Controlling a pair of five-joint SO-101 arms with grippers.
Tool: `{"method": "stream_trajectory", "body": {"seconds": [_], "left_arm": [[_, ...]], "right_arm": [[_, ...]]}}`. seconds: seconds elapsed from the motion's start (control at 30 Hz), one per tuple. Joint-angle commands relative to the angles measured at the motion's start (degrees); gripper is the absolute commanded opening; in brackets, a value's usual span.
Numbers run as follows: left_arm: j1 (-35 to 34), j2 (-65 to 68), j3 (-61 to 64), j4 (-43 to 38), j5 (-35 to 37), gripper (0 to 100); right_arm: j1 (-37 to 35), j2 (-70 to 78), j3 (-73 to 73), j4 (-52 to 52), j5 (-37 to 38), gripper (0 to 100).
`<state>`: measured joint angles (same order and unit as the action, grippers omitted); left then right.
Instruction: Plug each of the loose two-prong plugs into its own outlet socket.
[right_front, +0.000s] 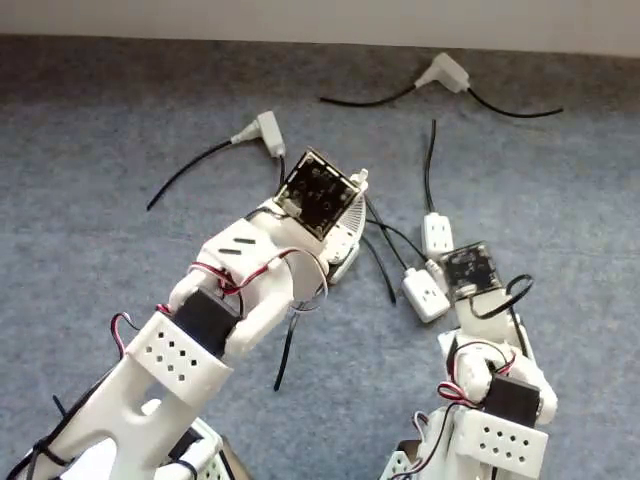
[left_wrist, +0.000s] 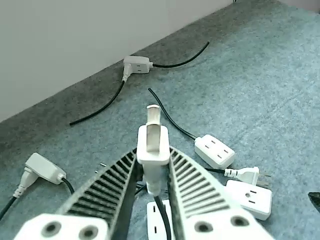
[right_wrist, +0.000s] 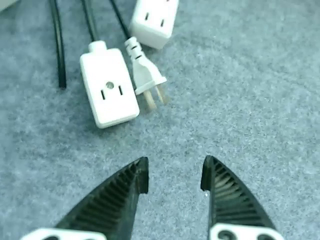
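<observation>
My left gripper (left_wrist: 152, 155) is shut on a white plug (left_wrist: 152, 142), held upright above the carpet with its black cord trailing down between the fingers. In the high view that gripper (right_front: 350, 215) sits mid-table. My right gripper (right_wrist: 172, 175) is open over bare carpet with nothing between its fingers. Just ahead of it lie a loose two-prong plug (right_wrist: 147, 80), a white outlet block (right_wrist: 109, 90) beside the plug, and a second outlet block (right_wrist: 154, 17) farther on. The same blocks appear in the high view (right_front: 425, 293) (right_front: 437, 235).
Two more white cord ends lie near the far edge of the grey carpet (right_front: 262, 130) (right_front: 445, 72), with black cords curving off them. Another white block (left_wrist: 157, 220) lies under my left gripper. A pale wall (left_wrist: 75, 40) bounds the far side.
</observation>
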<state>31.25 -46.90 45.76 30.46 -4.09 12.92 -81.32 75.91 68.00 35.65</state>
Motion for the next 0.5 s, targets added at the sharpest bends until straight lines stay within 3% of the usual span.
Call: {"method": "stream_trajectory", "body": {"seconds": [0.0, 0.17, 0.33, 0.47], "left_arm": [[1.89, -1.80, 3.21, -7.82, 3.34, 1], [7.25, -1.71, 13.41, -21.19, 4.48, 1], [9.01, -1.63, 20.79, -36.75, 4.48, 1], [8.92, -1.45, 24.13, -40.79, 4.57, 1]], "right_arm": [[0.40, -0.40, -0.66, -7.87, -9.05, 17.7], [0.31, -0.40, -3.12, -18.15, -15.21, 17.7], [-1.63, -0.40, -12.26, -20.62, -25.49, 17.6], [-7.96, -0.40, -16.92, -20.53, -26.29, 17.6]]}}
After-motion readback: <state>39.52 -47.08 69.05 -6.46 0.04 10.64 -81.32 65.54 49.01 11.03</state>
